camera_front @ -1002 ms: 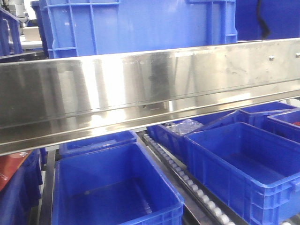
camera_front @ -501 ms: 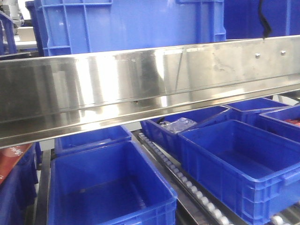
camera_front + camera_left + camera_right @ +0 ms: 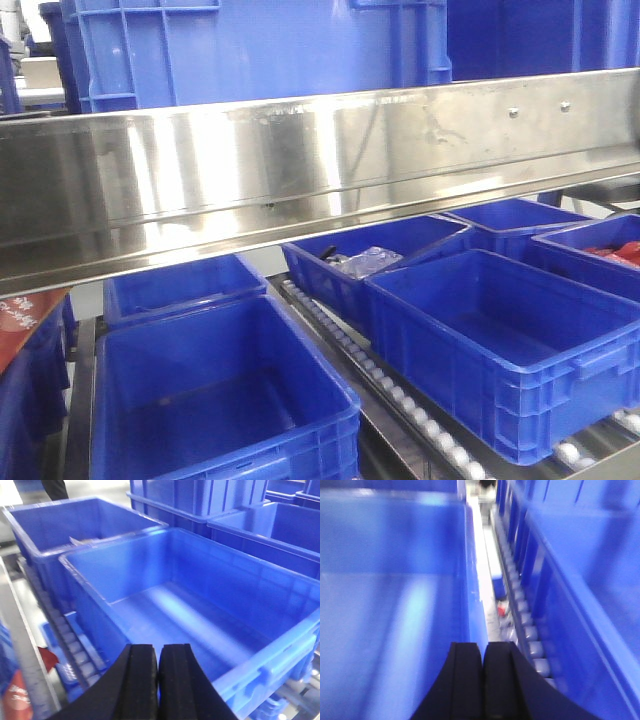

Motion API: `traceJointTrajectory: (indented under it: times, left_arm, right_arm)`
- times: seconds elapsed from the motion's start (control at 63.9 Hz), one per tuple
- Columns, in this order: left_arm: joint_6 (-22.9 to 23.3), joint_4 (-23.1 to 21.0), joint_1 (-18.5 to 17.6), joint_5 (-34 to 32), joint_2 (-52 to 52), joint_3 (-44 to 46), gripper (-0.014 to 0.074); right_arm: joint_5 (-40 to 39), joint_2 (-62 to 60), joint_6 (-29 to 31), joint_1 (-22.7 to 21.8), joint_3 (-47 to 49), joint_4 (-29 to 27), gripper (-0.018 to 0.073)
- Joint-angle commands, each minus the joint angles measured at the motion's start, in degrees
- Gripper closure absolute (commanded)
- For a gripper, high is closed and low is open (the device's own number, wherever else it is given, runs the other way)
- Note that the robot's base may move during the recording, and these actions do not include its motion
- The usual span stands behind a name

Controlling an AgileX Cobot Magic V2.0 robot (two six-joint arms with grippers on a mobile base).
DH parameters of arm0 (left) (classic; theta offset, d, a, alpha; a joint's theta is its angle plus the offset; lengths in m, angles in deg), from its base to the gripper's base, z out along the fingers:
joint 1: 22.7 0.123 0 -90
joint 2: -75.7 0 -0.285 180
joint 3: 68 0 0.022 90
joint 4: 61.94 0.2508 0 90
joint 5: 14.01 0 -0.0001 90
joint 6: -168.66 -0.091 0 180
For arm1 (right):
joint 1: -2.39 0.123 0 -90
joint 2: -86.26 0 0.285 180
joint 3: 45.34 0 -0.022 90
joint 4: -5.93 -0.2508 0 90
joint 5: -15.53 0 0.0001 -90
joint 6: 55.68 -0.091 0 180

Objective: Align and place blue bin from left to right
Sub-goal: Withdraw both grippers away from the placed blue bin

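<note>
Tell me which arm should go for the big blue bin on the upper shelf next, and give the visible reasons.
Neither clearly. The blue bin sits above the steel rail, seen only in the front view. The left tool and right tool are both shut, empty, and over lower bins. Left is a weak guess.

Left claw (image 3: 158, 680): two black padded fingers pressed flat together, nothing between them, at the bottom edge of the view.

Open blue bin (image 3: 200, 610): directly beyond the claw, empty, smooth floor, a moulded handle on its near right rim.

Second open blue bin (image 3: 60, 525): behind and to the left, just beside the first.

Roller track (image 3: 70, 640): a line of small rollers along the first bin's left wall.

Further blue bins (image 3: 200, 500): stacked at top centre and right, with ribbed walls.

Red item (image 3: 17, 700): bottom left corner, too blurred to identify.
</note>
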Motion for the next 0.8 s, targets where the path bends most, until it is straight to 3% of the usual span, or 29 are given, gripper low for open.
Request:
traceJointTrajectory:
  times: [0.0,0.344,0.783]
  left_arm:
    - [-0.06,1.07,-0.31,-2.09,-1.62,-0.84,0.0592]
    - [-0.06,5.64,-0.31,-8.89,-11.10,-8.09,0.0592]
    - [-0.06,7.52,-0.31,-21.43,-32.71,-33.38,0.0592]
  right_arm:
    - [-6.13,-5.48,0.78,-0.21,-5.95,0.66,0.0638]
    - [-15.46,-28.96,0.76,-0.21,-27.28,0.66,0.0638]
    - [-19.98,-53.57,0.76,-0.21,-52.47,0.66,0.0638]
